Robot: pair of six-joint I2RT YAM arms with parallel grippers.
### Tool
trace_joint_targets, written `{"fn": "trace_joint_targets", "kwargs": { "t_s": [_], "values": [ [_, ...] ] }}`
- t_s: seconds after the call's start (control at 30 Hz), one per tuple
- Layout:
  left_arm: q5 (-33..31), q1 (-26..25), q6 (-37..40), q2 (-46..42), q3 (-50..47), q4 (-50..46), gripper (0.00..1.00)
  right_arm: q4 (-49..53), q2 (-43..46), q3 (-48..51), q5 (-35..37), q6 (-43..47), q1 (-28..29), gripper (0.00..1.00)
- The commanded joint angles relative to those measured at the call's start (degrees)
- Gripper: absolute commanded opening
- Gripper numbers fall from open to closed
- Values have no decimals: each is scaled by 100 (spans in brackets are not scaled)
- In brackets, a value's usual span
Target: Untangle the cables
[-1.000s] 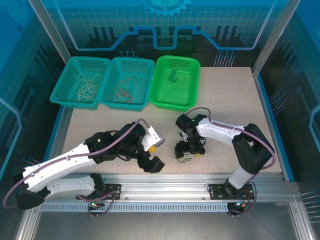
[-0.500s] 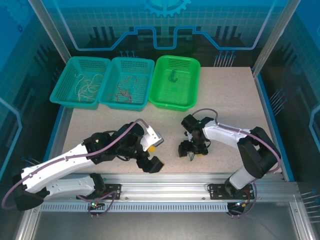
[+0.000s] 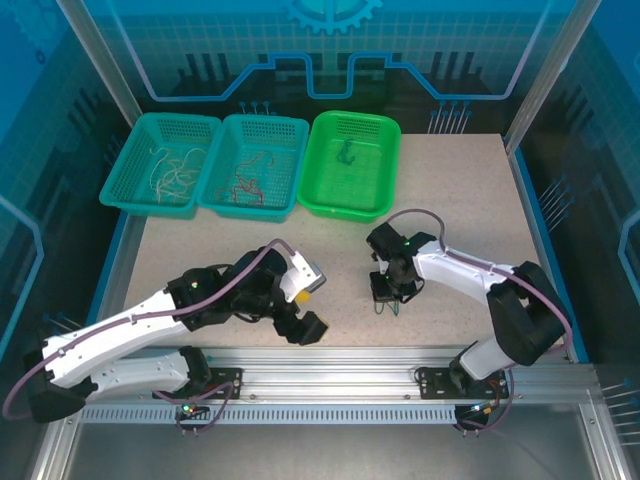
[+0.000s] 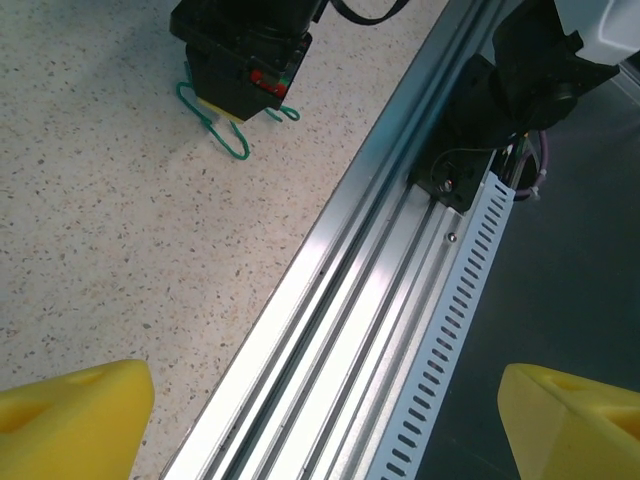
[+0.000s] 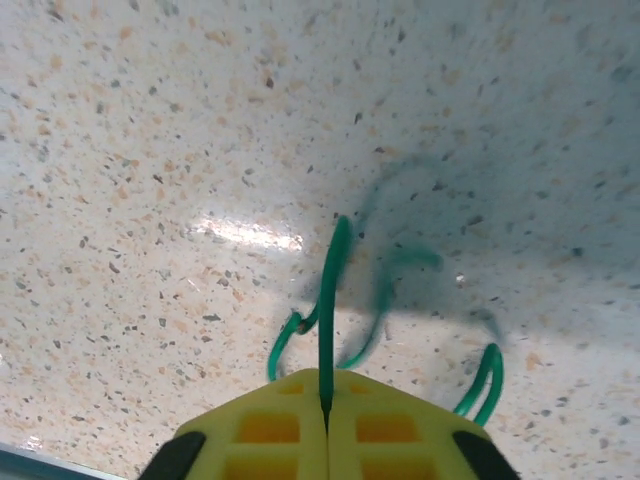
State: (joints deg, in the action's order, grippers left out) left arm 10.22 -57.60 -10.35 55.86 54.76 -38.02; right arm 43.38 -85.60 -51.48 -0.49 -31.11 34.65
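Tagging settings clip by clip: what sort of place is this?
Probably a lab robot cell: aluminium frame rails, blue printed enclosure panels, and a speckled table where the right gripper pinches a green cable.

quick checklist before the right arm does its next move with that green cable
1. right jaws shut on green cable: ok
2. cable is one strand with no knot: cannot tell, its loops are blurred
3. cable lifted off the table: cannot tell
4. left jaws open, nothing between them: ok
5. green basket has room: ok, floor mostly bare
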Motion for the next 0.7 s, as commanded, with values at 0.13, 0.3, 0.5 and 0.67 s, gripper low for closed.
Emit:
{"fn": "trace_joint_targets", "kwargs": {
  "t_s": [0.13,0.3,0.5,0.67],
  "values": [
    [-165,-40,8,-214,90,153,90,170,540,-1388,372,282,-174,0],
    [-371,-40,204,-185,288,444,90,-244,-195,-2646,287,376,-626,0],
    [-2275,-18,-645,-53,491,602,93,-446,-2023,-4598,225,407,-1155,0],
    [-3532,158,-1248,6,465,579,95,-84,-3732,-6615,189,472,-1295,5]
  ]
}}
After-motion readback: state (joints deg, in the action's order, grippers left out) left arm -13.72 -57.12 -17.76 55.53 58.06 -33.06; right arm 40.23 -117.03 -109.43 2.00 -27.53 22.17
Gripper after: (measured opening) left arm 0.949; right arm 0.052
